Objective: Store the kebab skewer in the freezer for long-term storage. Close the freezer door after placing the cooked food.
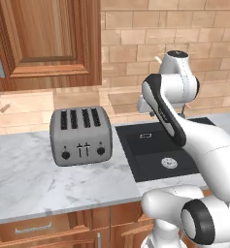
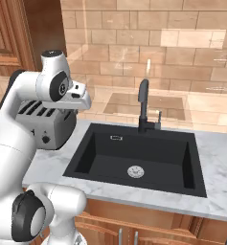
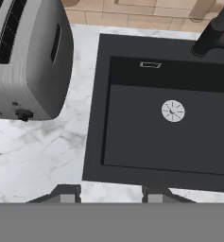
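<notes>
My gripper [image 3: 111,194] hangs above the front left rim of a black sink [image 3: 95,118] and looks straight down. Its two fingertips [image 3: 68,194] stand wide apart with nothing between them, so it is open. In the right base view the white hand [image 2: 80,98] is held high over the counter, between the toaster and the sink. The kebab skewer, the freezer and the freezer door are out of view.
A silver four-slot toaster [image 1: 81,135] stands on the white marble counter [image 1: 29,179], left of the sink [image 2: 81,155]. A black faucet [image 2: 143,105] rises behind the basin. A wooden wall cabinet [image 1: 43,43] hangs at upper left, over a tan tiled wall.
</notes>
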Robot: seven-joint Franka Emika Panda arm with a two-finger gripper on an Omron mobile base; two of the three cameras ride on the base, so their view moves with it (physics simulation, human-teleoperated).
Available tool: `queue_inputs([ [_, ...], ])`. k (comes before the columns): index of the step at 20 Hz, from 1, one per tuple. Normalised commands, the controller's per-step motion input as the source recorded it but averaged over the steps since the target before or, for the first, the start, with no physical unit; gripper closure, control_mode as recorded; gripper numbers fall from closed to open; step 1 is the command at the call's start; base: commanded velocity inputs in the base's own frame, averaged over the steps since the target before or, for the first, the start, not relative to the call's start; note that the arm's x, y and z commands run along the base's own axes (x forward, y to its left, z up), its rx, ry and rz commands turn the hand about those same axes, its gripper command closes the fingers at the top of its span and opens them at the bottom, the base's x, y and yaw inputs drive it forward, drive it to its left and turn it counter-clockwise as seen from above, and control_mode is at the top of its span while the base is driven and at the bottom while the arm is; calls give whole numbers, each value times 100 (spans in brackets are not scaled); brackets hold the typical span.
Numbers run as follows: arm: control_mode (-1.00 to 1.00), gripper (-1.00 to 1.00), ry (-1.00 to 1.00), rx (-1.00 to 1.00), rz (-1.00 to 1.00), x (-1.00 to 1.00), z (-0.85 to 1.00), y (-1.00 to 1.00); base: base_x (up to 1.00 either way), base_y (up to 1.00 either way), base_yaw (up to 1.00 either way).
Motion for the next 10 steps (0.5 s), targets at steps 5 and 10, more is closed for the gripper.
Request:
queue_inputs([
  [5, 100, -100, 0, 0, 0, 0, 0, 0, -3, 2, 0],
  [10, 100, -100, 0, 0, 0, 0, 0, 0, -37, 12, 0],
])
